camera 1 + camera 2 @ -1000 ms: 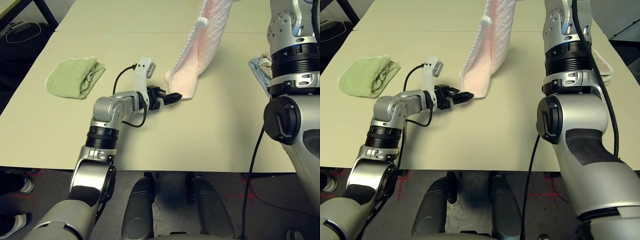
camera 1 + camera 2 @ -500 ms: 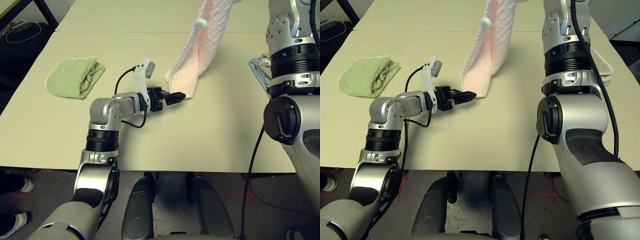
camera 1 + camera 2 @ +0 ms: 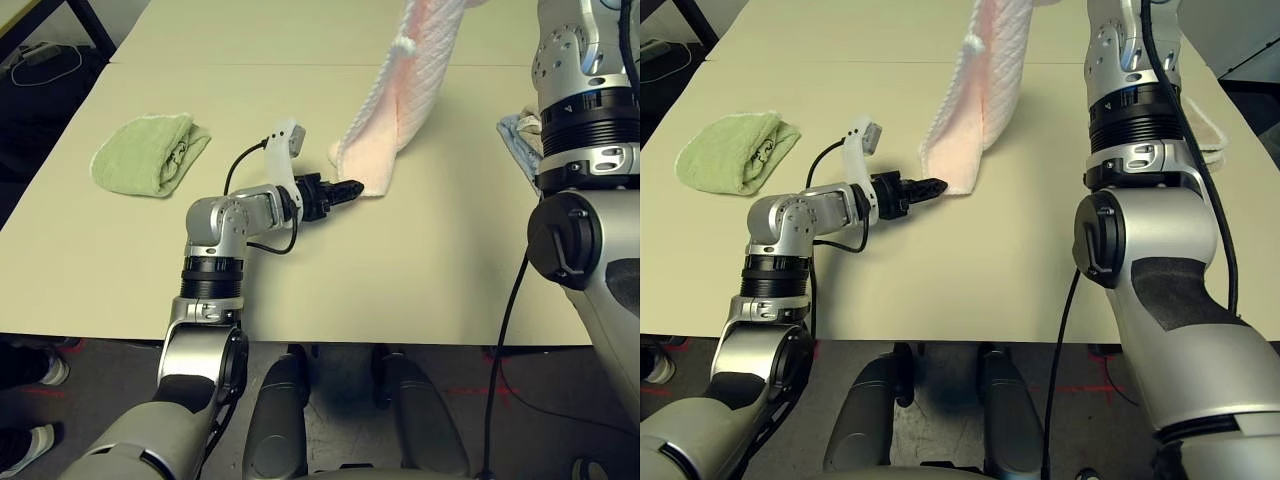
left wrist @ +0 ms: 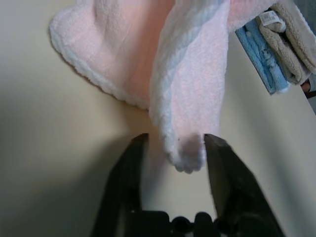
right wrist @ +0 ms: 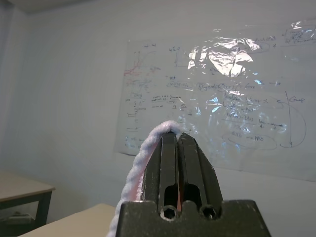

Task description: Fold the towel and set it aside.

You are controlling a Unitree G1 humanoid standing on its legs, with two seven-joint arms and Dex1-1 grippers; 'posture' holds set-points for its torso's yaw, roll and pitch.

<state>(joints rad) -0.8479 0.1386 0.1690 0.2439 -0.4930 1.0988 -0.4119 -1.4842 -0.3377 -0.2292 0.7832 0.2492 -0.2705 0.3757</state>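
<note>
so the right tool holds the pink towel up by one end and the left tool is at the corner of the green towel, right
Not quite: the left tool is at the lower corner of the pink towel, not the green towel, which lies apart on the table. The left eye view shows it. The right tool does hold the towel up.

A pale beige surface (image 3: 420, 260) is seen, with a seam running across it near the far side. A green towel (image 3: 148, 152) is bunched up on the robot's left part — well apart from the rest. The lower end of the pink towel (image 3: 372, 158) is rested on the middle of the surface. At the right edge, folded cloths — a blue one (image 4: 260, 53) beside a beige one (image 4: 289, 38) — are laid.
</note>
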